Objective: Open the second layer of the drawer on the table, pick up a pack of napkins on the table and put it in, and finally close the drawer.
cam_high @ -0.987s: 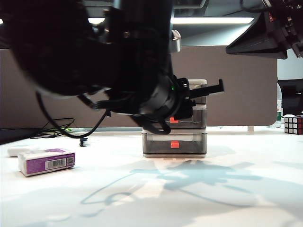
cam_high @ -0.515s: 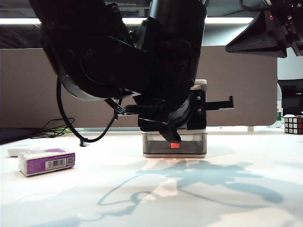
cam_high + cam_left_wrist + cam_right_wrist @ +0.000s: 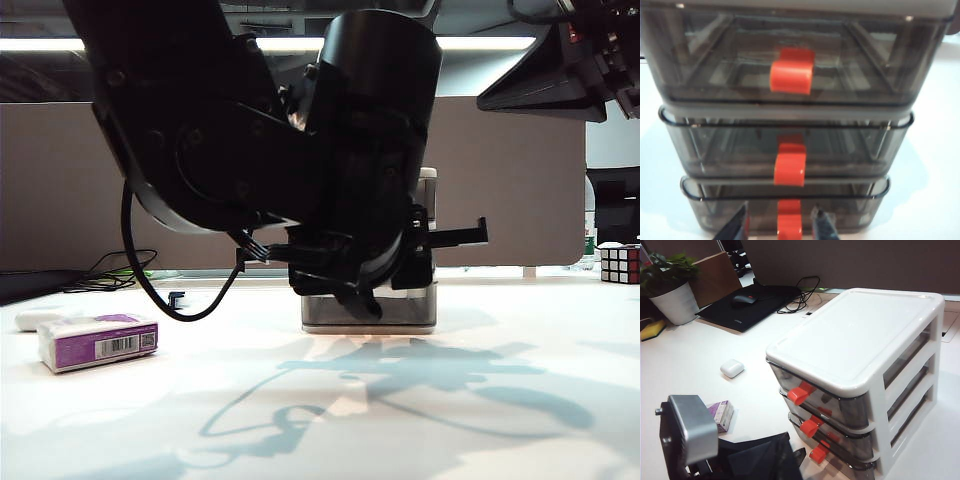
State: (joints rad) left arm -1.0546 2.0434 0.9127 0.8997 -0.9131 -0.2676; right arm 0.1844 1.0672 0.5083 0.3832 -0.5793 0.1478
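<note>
The drawer cabinet (image 3: pixel 860 340) looked like smooth glossy plastic, pale shell with see-through smoky trays, and the middle tray (image 3: pixel 785 145) had a shiny orange-red plastic handle (image 3: pixel 790 169). The table (image 3: pixel 480 420) was a flat white top, fairly matt but catching soft reflections. At the lower left of the exterior view, the napkin pack (image 3: pixel 98 341) had a slick, slightly crinkly wrapper. The left arm (image 3: pixel 250 150) was matt black, with a brushed-metal block (image 3: pixel 692 427) on it.

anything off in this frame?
Left claw, open, straddles the bottom tier's handle, not the second layer's handle. Drawer upright, all tiers look shut. Right claw in view.
</note>
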